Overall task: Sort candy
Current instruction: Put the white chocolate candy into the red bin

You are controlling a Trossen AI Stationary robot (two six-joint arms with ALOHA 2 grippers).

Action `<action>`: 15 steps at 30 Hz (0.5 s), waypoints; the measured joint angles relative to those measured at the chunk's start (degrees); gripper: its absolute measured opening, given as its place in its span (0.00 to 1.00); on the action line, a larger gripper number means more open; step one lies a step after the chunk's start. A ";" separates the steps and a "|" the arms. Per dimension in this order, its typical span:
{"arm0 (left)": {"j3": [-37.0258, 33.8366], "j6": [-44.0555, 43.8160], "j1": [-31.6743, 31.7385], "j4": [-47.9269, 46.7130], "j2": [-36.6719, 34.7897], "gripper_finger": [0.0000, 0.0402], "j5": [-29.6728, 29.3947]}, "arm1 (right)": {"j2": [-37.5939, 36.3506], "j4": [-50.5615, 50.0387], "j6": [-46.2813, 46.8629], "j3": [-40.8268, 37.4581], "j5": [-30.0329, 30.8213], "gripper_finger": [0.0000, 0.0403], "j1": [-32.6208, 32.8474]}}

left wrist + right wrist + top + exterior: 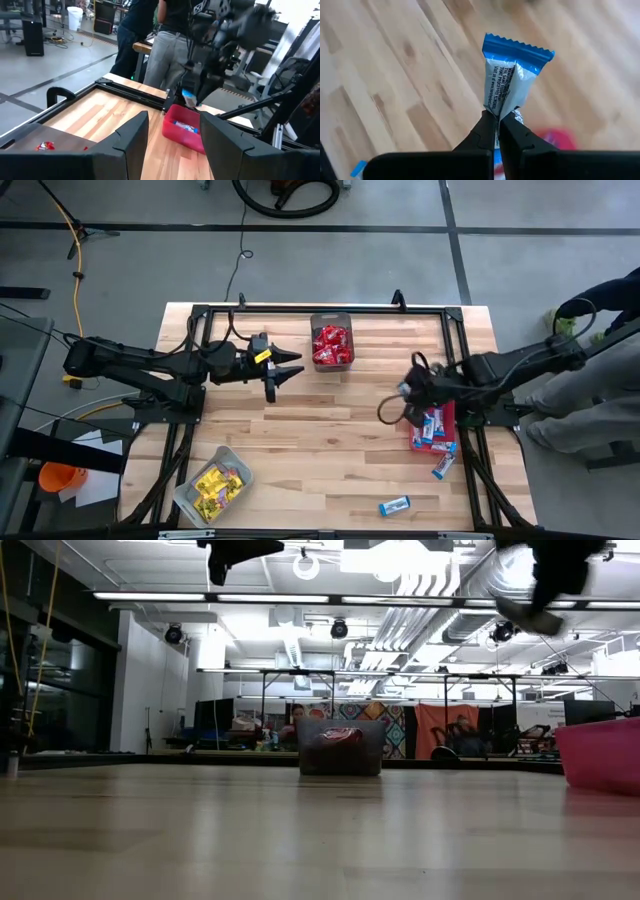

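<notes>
Your right gripper (497, 125) pinches a blue-and-white candy packet (512, 75) above the desk (330, 430).
It hangs just left of the red bin (447, 420) at the desk's right edge. Two more blue-and-white packets (394, 505) lie loose near that bin. Your left gripper (285, 371) waits with fingers spread, raised just left of the grey bin (331, 320) of red candy (331, 345); yellow candy (218, 485) fills the other grey bin (190, 498).

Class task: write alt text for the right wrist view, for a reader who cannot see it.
The right end effector pinches a shiny blue-and-white wrapped candy packet around its middle, holding it above the pale wooden plank table. A blurred red bin shows below.
</notes>
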 joint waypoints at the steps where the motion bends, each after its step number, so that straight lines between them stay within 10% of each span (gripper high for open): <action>1: 0.00 0.00 0.00 -0.10 0.00 0.41 -0.01 | -1.64 0.23 3.85 -2.75 -0.64 0.00 1.00; 15: 0.00 0.04 0.00 -1.55 0.02 0.41 -0.06 | -16.22 5.82 50.04 -28.09 -15.35 0.01 12.92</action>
